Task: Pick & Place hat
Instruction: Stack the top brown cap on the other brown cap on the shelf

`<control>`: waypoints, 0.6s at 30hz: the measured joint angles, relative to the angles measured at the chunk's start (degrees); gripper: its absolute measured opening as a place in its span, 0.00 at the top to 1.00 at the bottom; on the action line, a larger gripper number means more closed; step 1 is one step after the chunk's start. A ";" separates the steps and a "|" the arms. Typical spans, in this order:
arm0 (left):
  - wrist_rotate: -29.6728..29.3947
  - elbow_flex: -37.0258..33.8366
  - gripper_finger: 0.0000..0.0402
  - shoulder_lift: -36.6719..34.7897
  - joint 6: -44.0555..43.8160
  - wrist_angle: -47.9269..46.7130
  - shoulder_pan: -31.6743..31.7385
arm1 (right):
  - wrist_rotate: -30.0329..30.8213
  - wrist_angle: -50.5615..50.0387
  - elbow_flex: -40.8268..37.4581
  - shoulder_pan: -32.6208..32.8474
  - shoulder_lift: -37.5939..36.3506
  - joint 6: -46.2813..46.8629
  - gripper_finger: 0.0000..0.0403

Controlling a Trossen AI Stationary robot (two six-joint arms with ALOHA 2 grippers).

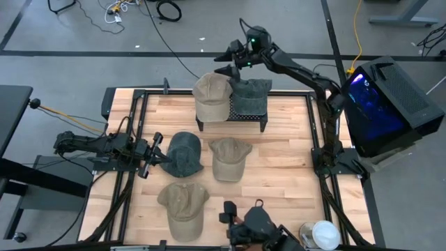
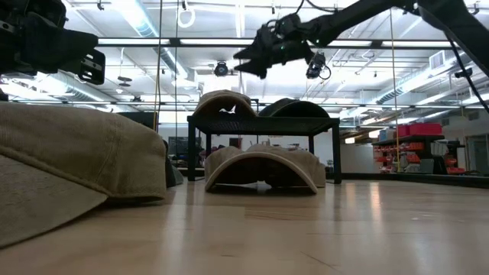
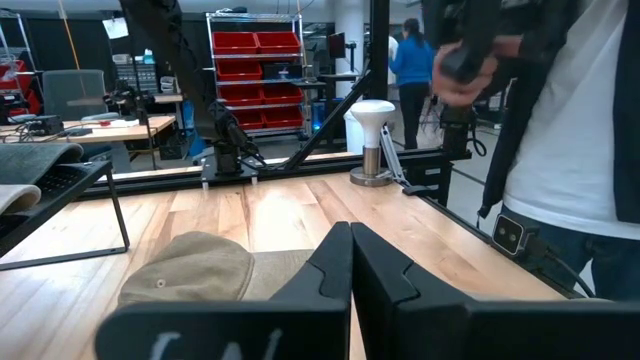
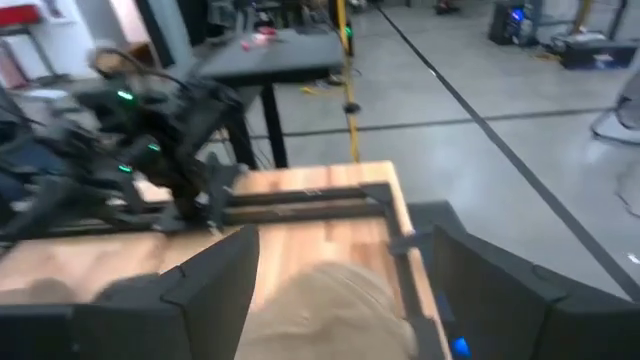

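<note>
The right gripper [image 1: 228,61] is held wide open and empty above the tan hat [image 1: 212,95], which is draped on the rack [image 1: 248,116]. The left gripper [image 1: 162,157] is shut, parked by the table's [image 1: 286,174] left edge.

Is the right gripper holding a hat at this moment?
No: in the high view the right gripper hangs open and empty just beyond the tan hat lying on the black rack.

— Beyond the table? Grey concrete floor [image 1: 63,70] marked with dark tape lines, loose cables [image 1: 111,10] trailing across.
— And farther back? Red storage bins [image 3: 255,65] on shelving, bright ceiling strip lights [image 2: 137,42].
</note>
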 joint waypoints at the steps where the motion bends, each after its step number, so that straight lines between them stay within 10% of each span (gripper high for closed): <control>1: 0.00 0.00 0.99 0.01 0.00 0.02 -0.01 | -0.77 -0.23 0.00 0.20 -0.76 0.34 0.26; 18: 0.00 -0.01 0.99 0.00 0.00 0.01 0.00 | 1.86 -17.61 0.00 6.79 -10.20 -5.74 0.26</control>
